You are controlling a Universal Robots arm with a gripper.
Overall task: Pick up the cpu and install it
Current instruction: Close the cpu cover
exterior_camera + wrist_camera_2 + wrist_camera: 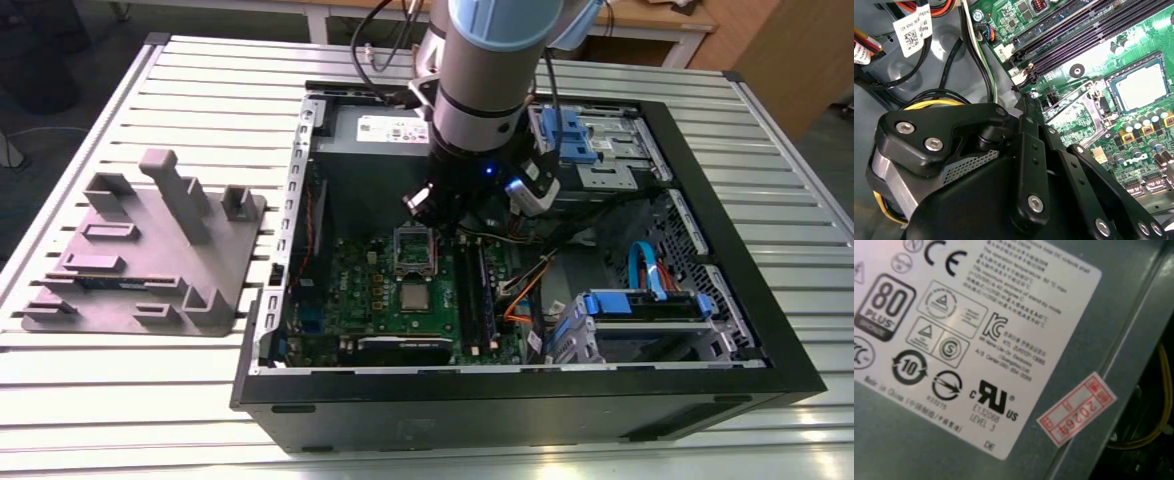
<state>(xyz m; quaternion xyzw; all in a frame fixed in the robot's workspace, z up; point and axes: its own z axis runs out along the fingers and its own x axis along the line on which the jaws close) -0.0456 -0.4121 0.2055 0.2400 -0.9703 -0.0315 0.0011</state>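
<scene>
The cpu [415,297] is a small silver square lying flat in the motherboard socket inside the open computer case [707,250]. In the second wrist view the cpu [1141,89] sits in its socket frame, with the hinged metal load plate [1079,110] raised beside it. My gripper [430,205] hangs over the far end of the socket, above the raised plate [414,243]. In the second wrist view my gripper [1024,100] looks shut, its black links meeting at the tip with nothing held.
A grey plastic tray [134,250] lies on the slatted table at the exterior view's left. The grey power supply [380,130] with its white label [969,340] sits at the case's far end. Memory slots [1094,35], cables [974,55] and blue drive cages [641,305] crowd the board.
</scene>
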